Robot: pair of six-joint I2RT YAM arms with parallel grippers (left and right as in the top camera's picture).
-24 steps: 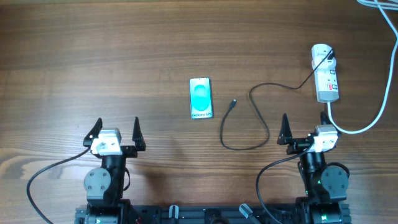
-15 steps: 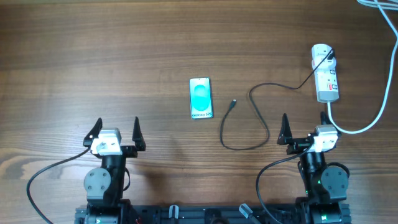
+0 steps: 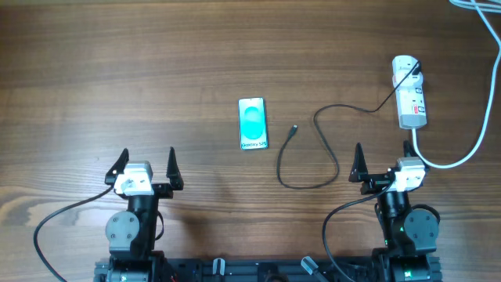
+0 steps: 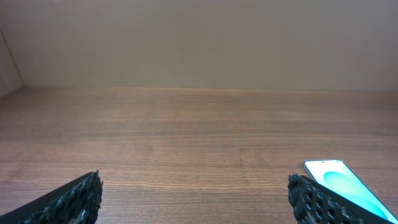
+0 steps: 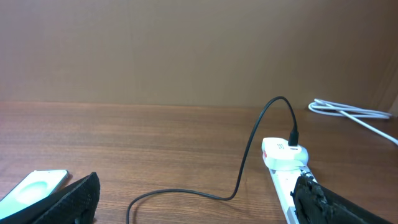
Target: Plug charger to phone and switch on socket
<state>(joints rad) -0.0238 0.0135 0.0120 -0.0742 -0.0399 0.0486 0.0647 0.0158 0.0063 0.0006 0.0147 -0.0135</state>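
The phone (image 3: 252, 124) lies flat at mid-table, teal screen up; its corner shows in the left wrist view (image 4: 345, 183) and the right wrist view (image 5: 37, 186). The charger (image 3: 337, 164), a thin black cable, loops right of the phone, its connector tip (image 3: 293, 131) lying loose a little right of it. Its plug (image 3: 413, 70) sits in the far end of the white socket (image 3: 410, 98), also seen as the socket (image 5: 283, 155) with the charger (image 5: 249, 168) arching up from it. My left gripper (image 3: 147, 157) and right gripper (image 3: 382, 157) stand open near the front edge, holding nothing.
A thick white cord (image 3: 477, 141) curves from the socket's near end along the right side to the far right corner, and its far stretch (image 5: 348, 112) shows in the right wrist view. The wooden table (image 3: 117, 63) stretches left of the phone.
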